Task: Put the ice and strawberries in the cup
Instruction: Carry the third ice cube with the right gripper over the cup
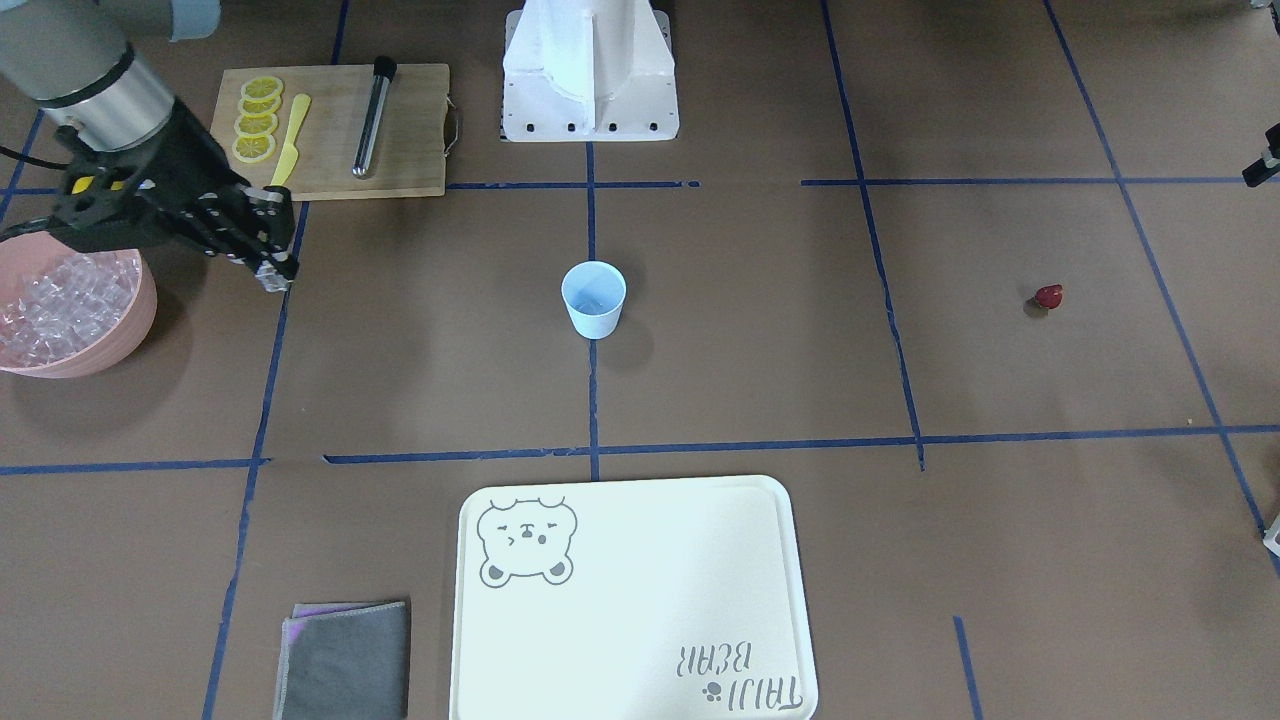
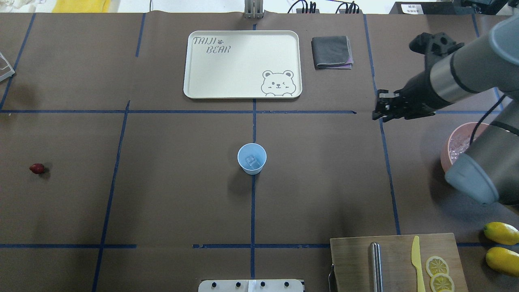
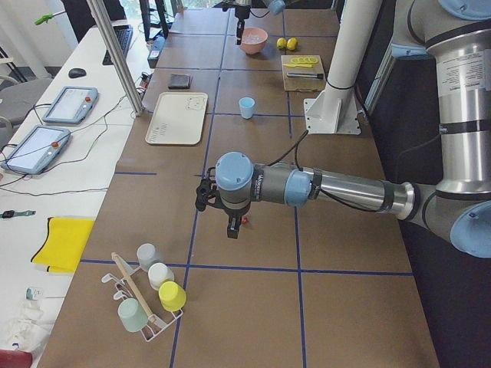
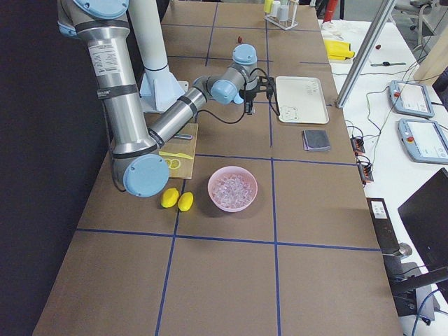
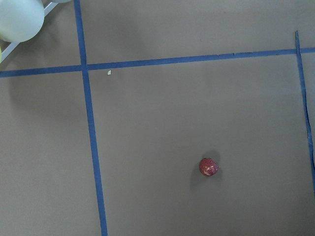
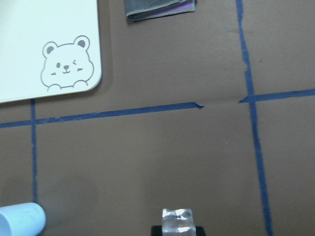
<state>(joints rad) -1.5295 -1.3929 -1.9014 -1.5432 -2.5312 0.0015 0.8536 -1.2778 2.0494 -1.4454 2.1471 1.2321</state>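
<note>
The pale blue cup (image 2: 251, 158) stands upright at the table's middle with clear ice in its bottom; it also shows in the front view (image 1: 593, 298). My right gripper (image 2: 379, 110) is shut on one clear ice cube (image 6: 177, 220) and hangs above the table between the pink bowl (image 1: 140, 325) of ice (image 1: 60, 295) and the cup. The dark red strawberry (image 2: 37, 168) lies alone far on the left side and shows in the left wrist view (image 5: 208, 166). My left gripper (image 3: 232, 228) hangs over it; I cannot tell whether it is open or shut.
A wooden board (image 2: 352, 259) with lemon slices, a yellow knife and a metal rod lies near the base. Two whole lemons (image 2: 500, 233) lie beside it. A white bear tray (image 2: 243, 36) and a grey cloth (image 2: 331, 52) lie across the table. A cup rack (image 3: 146, 307) stands at the left end.
</note>
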